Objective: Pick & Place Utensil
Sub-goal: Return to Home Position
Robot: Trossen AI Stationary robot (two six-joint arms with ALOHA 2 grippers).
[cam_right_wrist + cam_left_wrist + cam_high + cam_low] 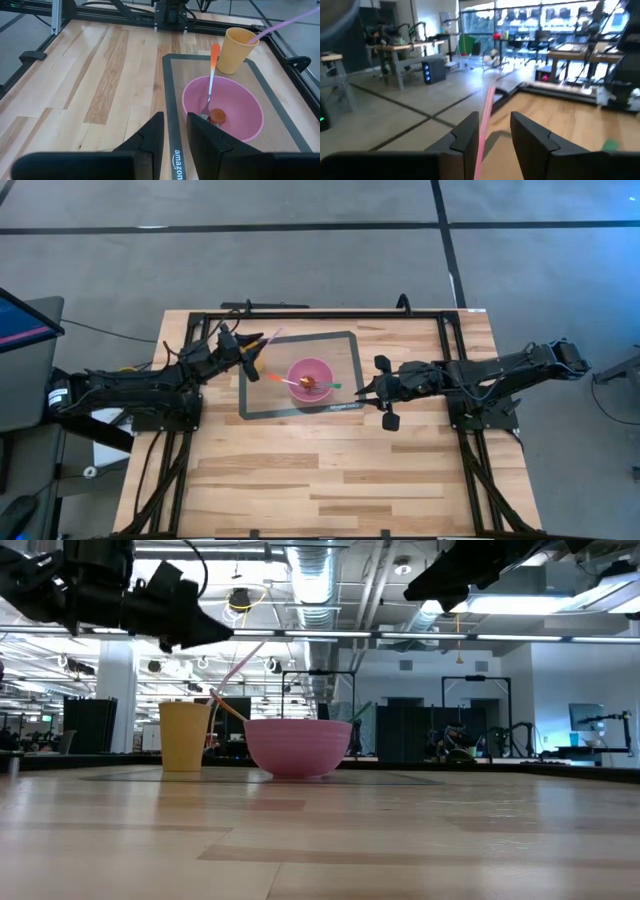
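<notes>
My left gripper (495,120) hovers above the cup (256,363), fingers spread. The straw (484,117) passes between them, close to one finger; contact cannot be confirmed. The straw stands tilted in the cup. The cup stands on the mat (340,355), just beside the bowl (297,748). A fork (212,75) rests in the bowl, its handle leaning over the rim toward the cup. A spoon (331,386) handle projects over the opposite rim. My right gripper (175,120) hangs above the mat's edge, near the bowl on the side away from the cup, fingers slightly parted, holding nothing.
</notes>
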